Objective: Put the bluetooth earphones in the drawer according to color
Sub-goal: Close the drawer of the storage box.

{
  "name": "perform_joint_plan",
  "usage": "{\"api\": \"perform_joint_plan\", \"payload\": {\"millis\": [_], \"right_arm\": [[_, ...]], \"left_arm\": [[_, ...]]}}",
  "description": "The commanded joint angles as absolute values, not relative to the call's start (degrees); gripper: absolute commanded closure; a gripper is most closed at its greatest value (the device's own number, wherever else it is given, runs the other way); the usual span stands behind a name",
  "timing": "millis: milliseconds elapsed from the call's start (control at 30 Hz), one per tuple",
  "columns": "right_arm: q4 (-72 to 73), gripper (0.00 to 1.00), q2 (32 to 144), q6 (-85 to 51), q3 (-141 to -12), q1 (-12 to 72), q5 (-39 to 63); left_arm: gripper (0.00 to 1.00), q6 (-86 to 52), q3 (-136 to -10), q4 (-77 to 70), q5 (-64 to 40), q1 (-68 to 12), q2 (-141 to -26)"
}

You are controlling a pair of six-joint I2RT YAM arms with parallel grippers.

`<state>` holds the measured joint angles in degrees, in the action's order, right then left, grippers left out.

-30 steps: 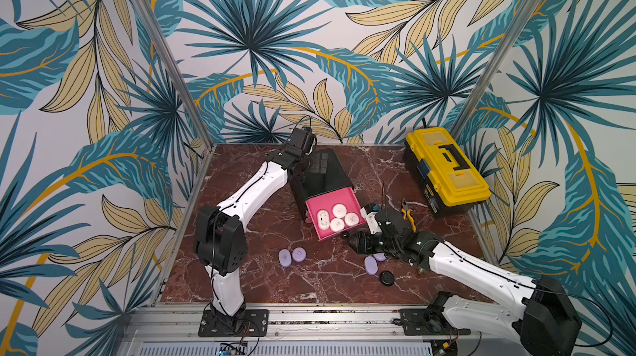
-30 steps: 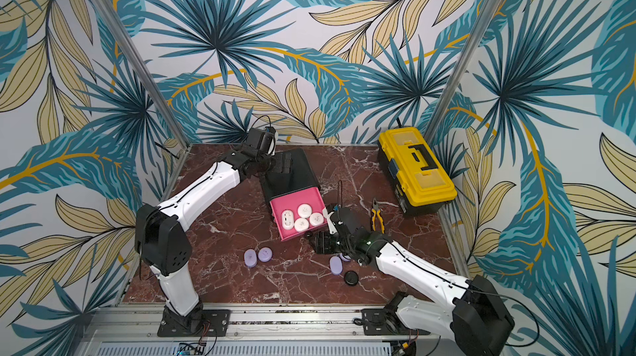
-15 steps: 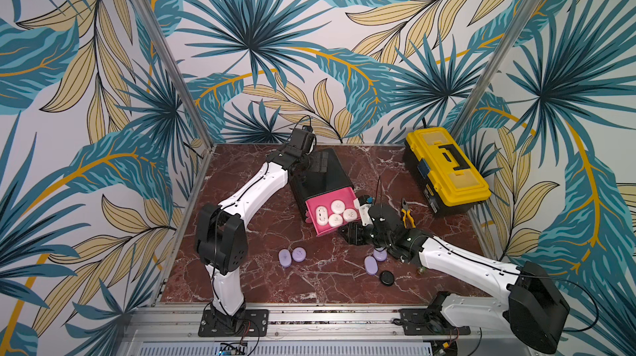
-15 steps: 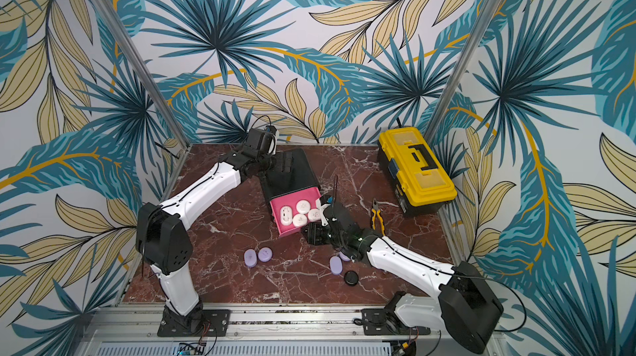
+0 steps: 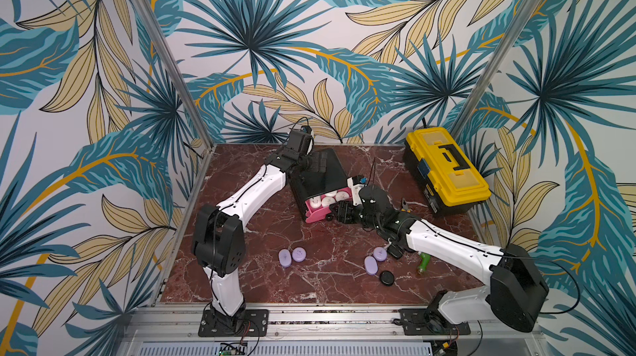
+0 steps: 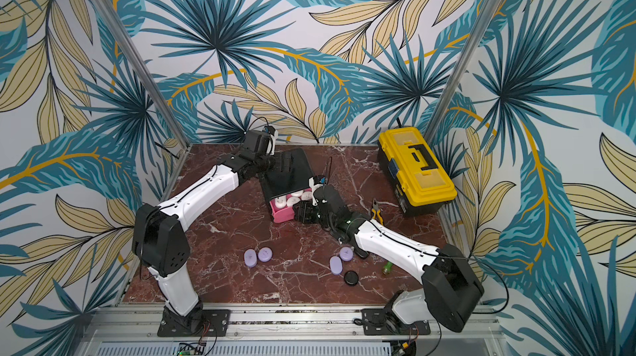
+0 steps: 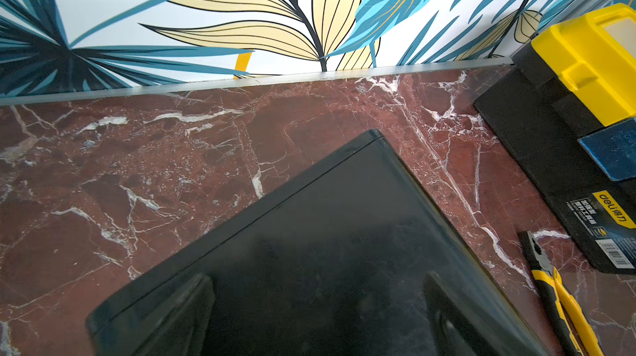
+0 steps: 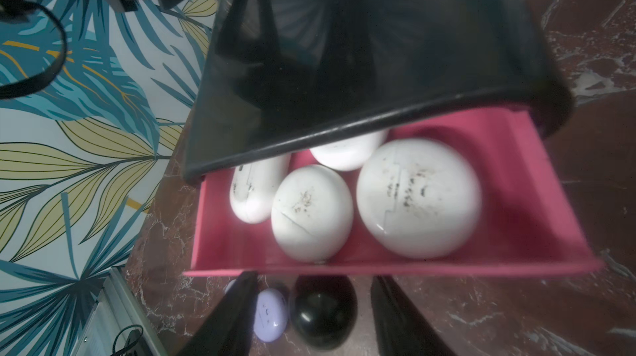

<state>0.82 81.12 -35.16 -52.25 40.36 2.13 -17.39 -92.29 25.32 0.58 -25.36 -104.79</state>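
You have a yellow toolbox at the far right of the marble table, lid shut, black handle on top. Pliers with yellow-and-black grips lie just beside its near corner. A green-handled tool lies nearer the front, partly hidden. Leaf-print walls surround the table.

Four white earphone cases lie in the part-open pink drawer; the right gripper straddles its black knob.

We see walls papered with teal and tan palm leaves on white, met at the corners by slanting aluminium posts. Between them lies a dark red, white-veined marble surface.
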Motion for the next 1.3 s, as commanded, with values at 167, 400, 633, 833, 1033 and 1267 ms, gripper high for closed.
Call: {"api": "perform_joint_plan", "payload": {"millis": [167,400,633,833,1033,1267], "right_arm": [[5.8,0.44,82.8,-35.4,-55.5,38.8,4.6],[7.5,0.44,76.6,-37.4,-47.6,38.8,5.0],[11.4,0.66,78.3,-39.5,-43.0,38.6,4.2],[10.9,0.76,86.6,-38.8,-51.5,38.3,4.1],[13.0,0.78,89.7,-40.4,-54.3,37.9,3.1],[24.7,0.71,86.8,-44.7,-41.6,38.0,2.6]], "left_arm": [[0.00,-19.0,-87.7,33.0,-2.1,-24.9,-105.1],[0.00,-18.9,-87.3,33.2,-2.4,-24.5,-104.2],[0.00,-18.9,-87.2,33.0,-3.5,-24.2,-104.0],[0.00,-18.8,-87.1,33.1,-3.6,-23.7,-104.2],[0.00,-18.9,-86.7,33.2,-4.0,-23.3,-103.9],[0.00,-18.9,-86.5,33.0,-4.4,-23.1,-103.5]]}}
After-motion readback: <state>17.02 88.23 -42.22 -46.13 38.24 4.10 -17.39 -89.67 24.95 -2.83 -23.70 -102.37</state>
